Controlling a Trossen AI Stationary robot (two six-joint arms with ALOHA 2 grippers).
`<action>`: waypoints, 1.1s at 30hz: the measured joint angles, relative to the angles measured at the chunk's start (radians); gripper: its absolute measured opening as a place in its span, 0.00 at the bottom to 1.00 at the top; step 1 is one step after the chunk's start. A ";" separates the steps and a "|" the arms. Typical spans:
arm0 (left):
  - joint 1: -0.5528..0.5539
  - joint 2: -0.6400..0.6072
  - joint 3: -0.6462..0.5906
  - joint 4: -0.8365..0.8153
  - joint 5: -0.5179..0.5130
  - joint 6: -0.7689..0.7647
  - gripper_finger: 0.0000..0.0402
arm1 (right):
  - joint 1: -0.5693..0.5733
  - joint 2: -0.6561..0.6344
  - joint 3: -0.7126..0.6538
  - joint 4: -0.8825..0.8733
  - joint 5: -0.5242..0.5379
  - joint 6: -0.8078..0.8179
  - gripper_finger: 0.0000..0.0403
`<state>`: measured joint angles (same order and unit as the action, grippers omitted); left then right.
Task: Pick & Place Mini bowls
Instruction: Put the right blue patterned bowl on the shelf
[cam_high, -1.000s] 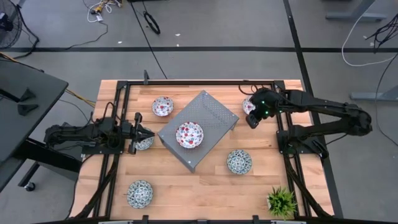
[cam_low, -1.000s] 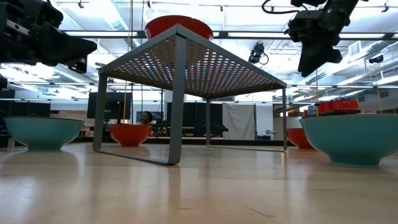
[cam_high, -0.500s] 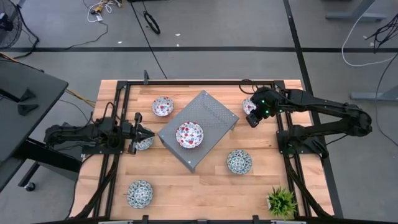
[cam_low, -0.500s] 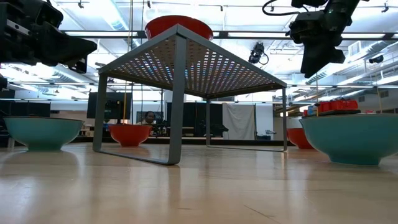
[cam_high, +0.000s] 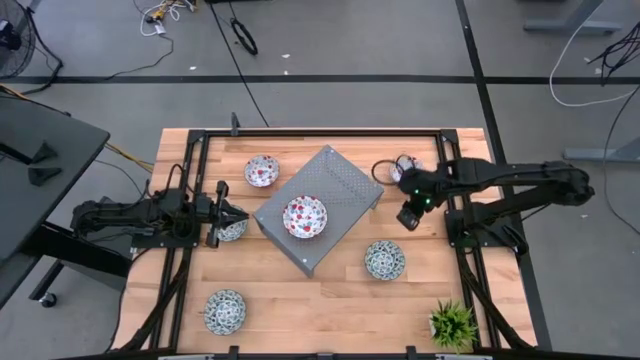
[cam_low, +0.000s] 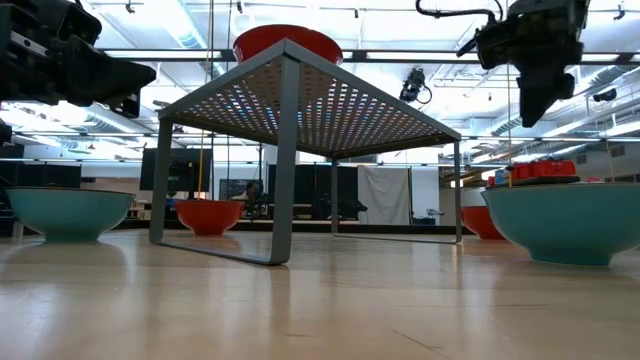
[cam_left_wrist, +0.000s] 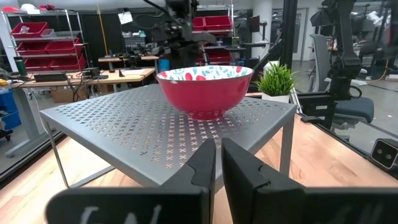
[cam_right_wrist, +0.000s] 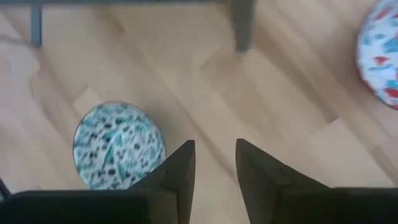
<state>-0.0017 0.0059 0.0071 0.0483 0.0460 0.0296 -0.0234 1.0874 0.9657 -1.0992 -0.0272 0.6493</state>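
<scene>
Right end effector (cam_high: 408, 222) open, above table (cam_high: 330, 300)

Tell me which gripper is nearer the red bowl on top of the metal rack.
Left. The left gripper waits just beside the rack, close to the red bowl. The right gripper hangs beyond the rack's opposite side, farther off.

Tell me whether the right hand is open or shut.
Open and empty: the right hand shows bare wood between its fingers.
</scene>
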 joint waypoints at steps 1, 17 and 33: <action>0.000 0.000 0.000 0.000 0.000 0.000 0.07 | 0.022 0.006 0.000 0.000 0.000 0.005 0.29; 0.000 0.000 0.000 0.000 0.000 0.000 0.07 | 0.313 0.071 0.000 0.074 0.054 0.076 0.29; 0.000 0.000 0.000 0.000 0.000 0.000 0.07 | 0.399 0.109 -0.177 0.263 0.075 0.072 0.29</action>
<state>-0.0019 0.0059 0.0074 0.0484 0.0460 0.0295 0.3752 1.1961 0.7892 -0.8364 0.0479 0.7208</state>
